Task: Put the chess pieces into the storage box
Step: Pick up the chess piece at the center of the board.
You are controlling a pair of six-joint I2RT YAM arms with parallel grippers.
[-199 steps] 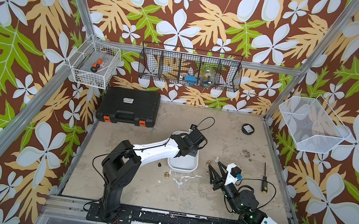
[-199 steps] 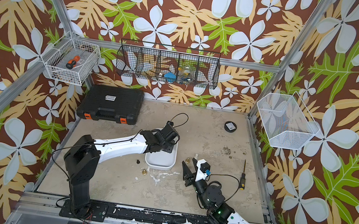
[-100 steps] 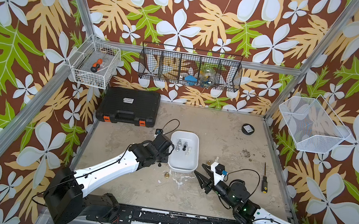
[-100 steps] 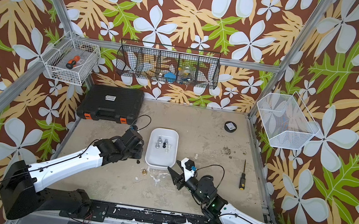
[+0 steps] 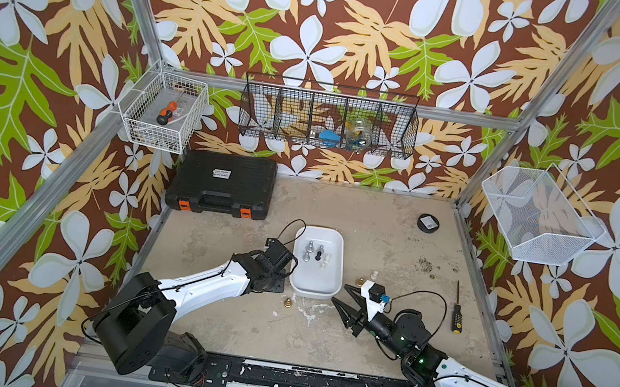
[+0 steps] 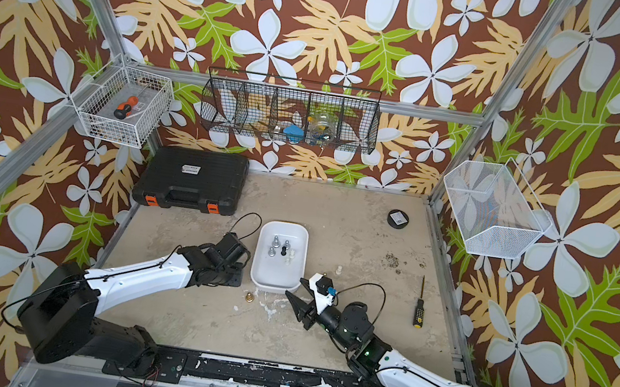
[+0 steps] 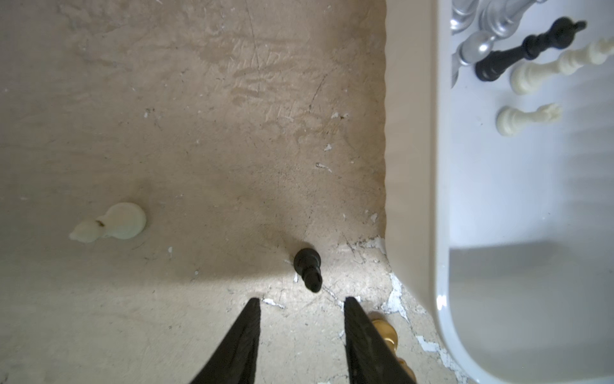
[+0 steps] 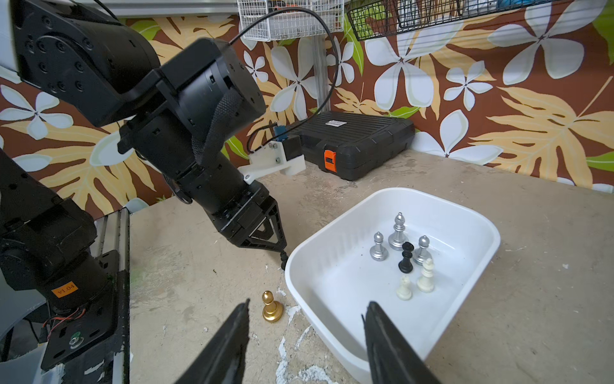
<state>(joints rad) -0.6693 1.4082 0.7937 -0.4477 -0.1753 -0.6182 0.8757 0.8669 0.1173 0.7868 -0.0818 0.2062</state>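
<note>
The left gripper point(image 7: 300, 299) is hanging with its jaws parted and empty, its tips pointing at a black pawn point(image 7: 307, 269) that is standing on the table just outside the storage box point(image 7: 412, 133), by its rounded corner nearest the robot. The right gripper point(image 8: 308, 302) is also gaping and carrying nothing, hovering off that same near end of the box. A gold pawn point(image 8: 271, 307) is standing just off the same corner, and a cream pawn point(image 7: 113, 221) is sitting farther out from the box's long wall. In a top view another cream pawn point(image 5: 374, 273) and a second gold pawn point(image 5: 360, 281) are waiting beside the opposite long wall. Inside the box, three silver pieces point(image 8: 397, 232), a black piece point(image 8: 406, 257) and two cream pieces point(image 8: 426, 276) are standing clustered toward its far end.

The pawns are looking light, rigid and glossy, so a pinch on the round head is likely to be slipping off. The narrow neck under the head seems the surer hold, though the nearby box wall is leaving little room for one finger.

An orange sticker point(image 8: 64, 288) on the left arm is reading "v1.04". The white label on the black case point(image 5: 222, 173) beyond the box's far end is showing too small to read
</note>
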